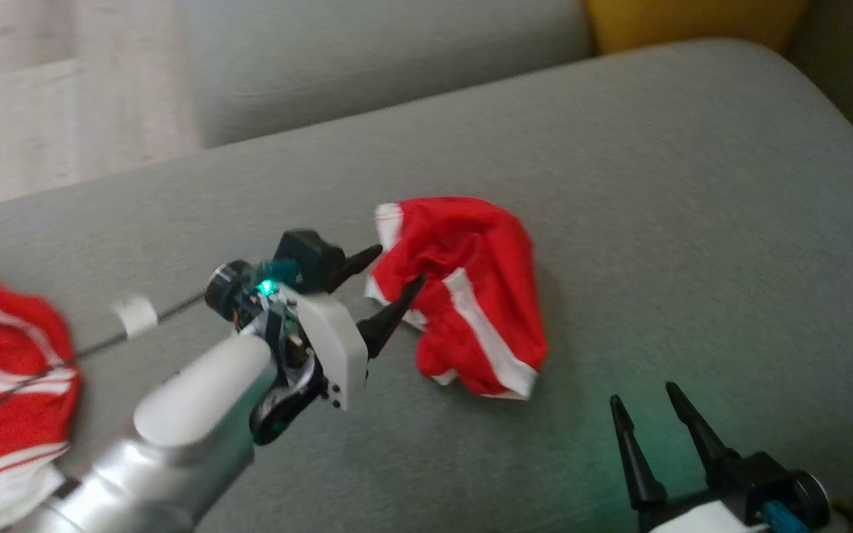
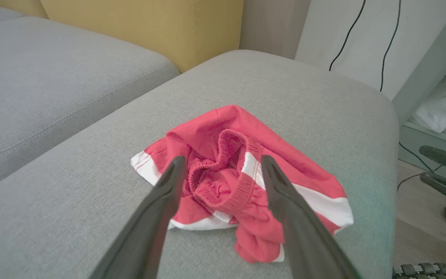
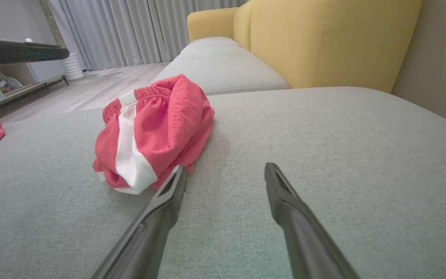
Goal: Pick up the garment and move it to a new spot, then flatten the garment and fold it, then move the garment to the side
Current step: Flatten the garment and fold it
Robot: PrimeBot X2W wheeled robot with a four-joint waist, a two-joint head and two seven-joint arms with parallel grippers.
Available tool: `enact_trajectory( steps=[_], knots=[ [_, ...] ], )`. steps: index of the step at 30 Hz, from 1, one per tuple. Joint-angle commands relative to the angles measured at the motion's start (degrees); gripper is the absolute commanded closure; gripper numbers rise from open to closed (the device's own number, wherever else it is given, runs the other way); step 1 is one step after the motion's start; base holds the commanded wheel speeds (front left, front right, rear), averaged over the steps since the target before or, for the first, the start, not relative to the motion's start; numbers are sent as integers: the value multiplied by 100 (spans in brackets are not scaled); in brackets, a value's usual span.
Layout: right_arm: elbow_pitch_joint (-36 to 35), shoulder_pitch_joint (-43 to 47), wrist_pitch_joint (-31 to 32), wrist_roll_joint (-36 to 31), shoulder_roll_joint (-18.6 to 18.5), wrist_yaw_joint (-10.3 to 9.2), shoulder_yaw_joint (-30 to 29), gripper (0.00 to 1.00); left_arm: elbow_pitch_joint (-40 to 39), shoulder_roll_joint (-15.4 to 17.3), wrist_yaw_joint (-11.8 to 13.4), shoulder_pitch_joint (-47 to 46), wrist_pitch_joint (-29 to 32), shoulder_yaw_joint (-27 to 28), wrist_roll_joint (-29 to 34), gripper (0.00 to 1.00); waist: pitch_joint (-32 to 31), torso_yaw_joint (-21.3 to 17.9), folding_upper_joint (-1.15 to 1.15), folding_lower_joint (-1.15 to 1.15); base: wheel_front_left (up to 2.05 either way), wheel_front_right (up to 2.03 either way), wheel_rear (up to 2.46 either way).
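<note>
The garment (image 1: pixel 471 292) is a crumpled pair of red shorts with white stripes, lying in the middle of the grey sofa seat (image 1: pixel 693 222). My left gripper (image 1: pixel 398 270) hovers at its left edge, open, its fingers straddling the bunched waistband (image 2: pixel 223 170) without closing on it. In the left wrist view the garment (image 2: pixel 242 182) lies right between and beyond the two fingers. My right gripper (image 1: pixel 643 394) is open at the lower right, above bare cushion, a short way from the garment (image 3: pixel 149 131), which lies ahead and to the left in the right wrist view.
A second red and white garment (image 1: pixel 4 377) lies at the left edge of the seat. A yellow sofa back (image 3: pixel 323 42) rises behind the cushions. Another grey cushion (image 2: pixel 52 77) adjoins the seat. Cables (image 2: pixel 381 50) hang beyond the sofa's far end.
</note>
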Motion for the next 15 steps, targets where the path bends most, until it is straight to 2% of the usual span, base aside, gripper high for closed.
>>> enact_trajectory(
  steps=[1,6,15],
  knots=[
    [-146,-289,-63,35,-46,42,177,0,-109,171,11,-412,78,25,-237,0,216,-406,0,-2,0,0,0],
    [-120,-358,-63,44,-46,42,229,0,10,399,11,-821,304,-644,-1024,0,264,-823,0,-2,0,0,0],
    [-82,-346,-63,43,-46,42,317,0,533,614,10,-1186,-57,-1369,-1352,0,266,-1246,0,-2,0,0,0]
  ],
)
